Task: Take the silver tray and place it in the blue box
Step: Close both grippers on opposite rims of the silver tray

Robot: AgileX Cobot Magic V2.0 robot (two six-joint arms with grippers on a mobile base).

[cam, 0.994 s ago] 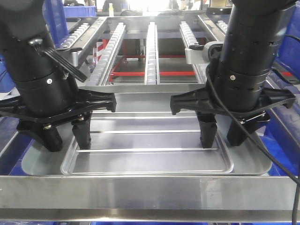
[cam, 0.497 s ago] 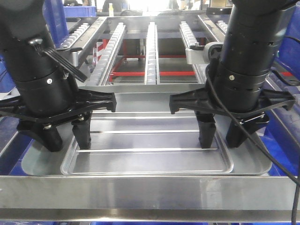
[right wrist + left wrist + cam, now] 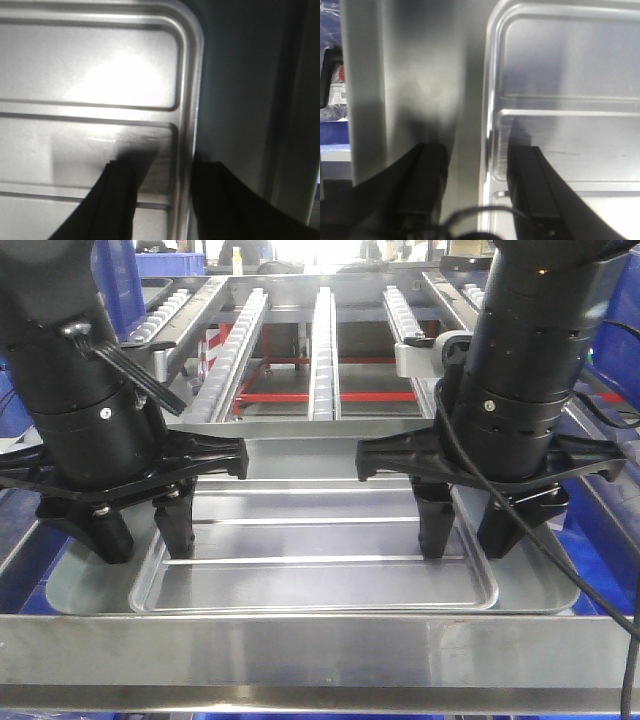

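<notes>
**Right gripper shifts inward; both straddle the tray's rim, not yet clenched**

Since a second ago the right gripper (image 3: 465,538) has slid a little toward 9 o'clock and sunk slightly. The left gripper (image 3: 145,540) has not budged. The tray (image 3: 320,540) lies flat on the steel worktop (image 3: 415,75), behind a front rail (image 3: 320,650). Each gripper is released, with one finger in the tray's recess, one outside it and the rim between them. The left sits at the tray's 9 o'clock edge and the right at its 3 o'clock edge.

The pinch is the likely trouble. The rim looks thin, smooth and sloped, so fingers could ride up off it as they close. If one side bites first, the tray may tip or twist on the lift. The rail at 6 o'clock could catch a low edge. Blue plastic (image 3: 605,550) shows at 3 o'clock, but I cannot tell whether it is the box.
</notes>
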